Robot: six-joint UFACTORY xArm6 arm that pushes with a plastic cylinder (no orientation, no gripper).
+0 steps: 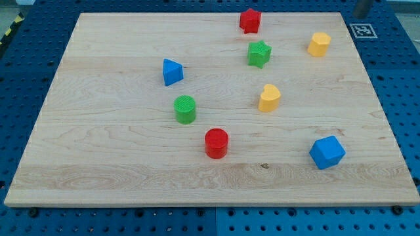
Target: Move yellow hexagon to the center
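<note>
- No pincer is fitted, and my tip cannot be seen; only a grey stub is cut off at the far right corner, so its state cannot be told.
- The yellow hexagon (319, 44) is found far right on the wooden counter (98, 164), right of the green star (259, 54) and red star (250, 20).
- A yellow heart (268, 98) is set near the middle, with a green cylinder (185, 109), red cylinder (216, 143) and blue triangle (172, 71) to its left.
- A blue cube (327, 152) is placed near right.
- A blue pegboard (394, 59) surrounds the counter.
</note>
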